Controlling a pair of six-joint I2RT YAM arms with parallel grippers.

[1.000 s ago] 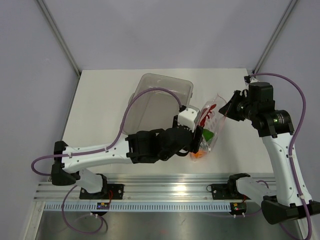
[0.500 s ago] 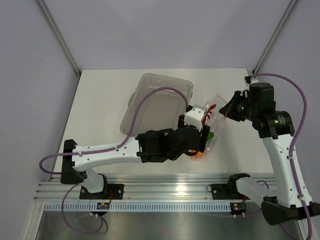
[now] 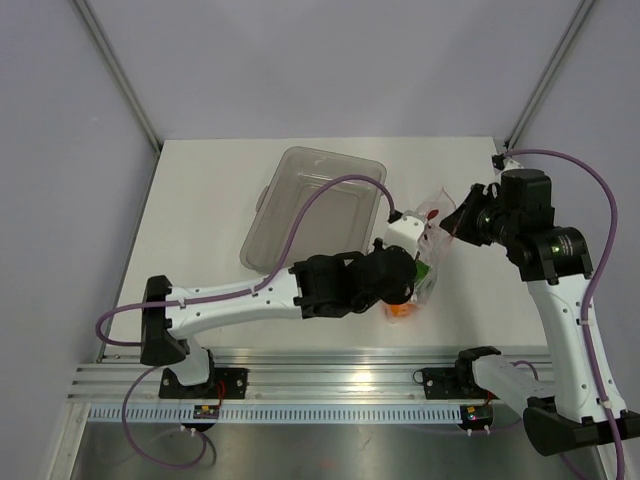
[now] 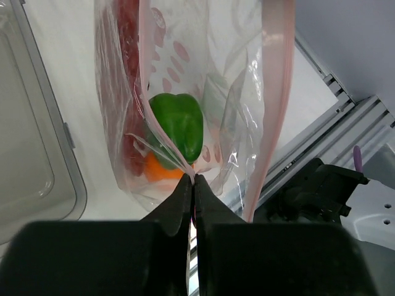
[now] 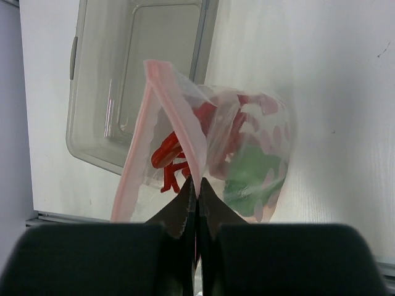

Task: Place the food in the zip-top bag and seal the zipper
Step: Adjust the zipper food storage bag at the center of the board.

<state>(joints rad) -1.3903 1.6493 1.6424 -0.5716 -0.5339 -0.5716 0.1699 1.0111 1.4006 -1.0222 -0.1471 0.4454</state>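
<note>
Bag (image 4: 217, 68) of clear plastic is over the right part of the table (image 3: 200, 200), just beside the tray (image 3: 300, 215). Inside lie the red lobster (image 4: 126, 92), the green pepper (image 4: 179, 123) and the orange fruit (image 4: 162, 168). The left gripper (image 4: 192, 182) is closed on the bag film; the right gripper (image 5: 196, 182) is closed on its edge by the pink zipper (image 5: 137, 157).

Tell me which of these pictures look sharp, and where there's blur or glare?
Top view: sharp, evenly lit, with glare on the metal rail. Left wrist view: the pepper is crisp, the left tool a dark blur. Right wrist view: the right tool is blurred too, and the bag hazes what's inside.
</note>
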